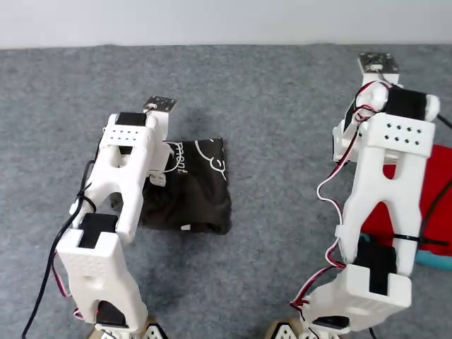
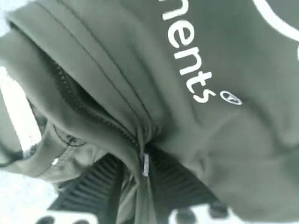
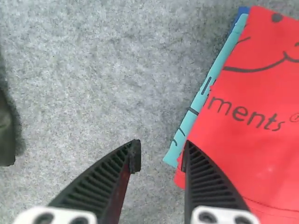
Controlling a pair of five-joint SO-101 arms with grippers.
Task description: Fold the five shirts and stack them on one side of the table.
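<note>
Pinching creased black shirt (image 1: 194, 191), ribbed left claw (image 2: 144, 161)

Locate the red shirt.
The red shirt lies at the high view's right edge, on the teal shirt, partly under the right arm.

Left arm (image 1: 123, 191) over black shirt (image 1: 194, 191); right arm (image 1: 385, 183) over red shirt (image 1: 441, 198)

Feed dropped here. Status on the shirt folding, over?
Left gripper shut on black shirt. Right gripper open, over table beside red shirt. Red shirt stacked on teal shirt. Nothing in the way.
</note>
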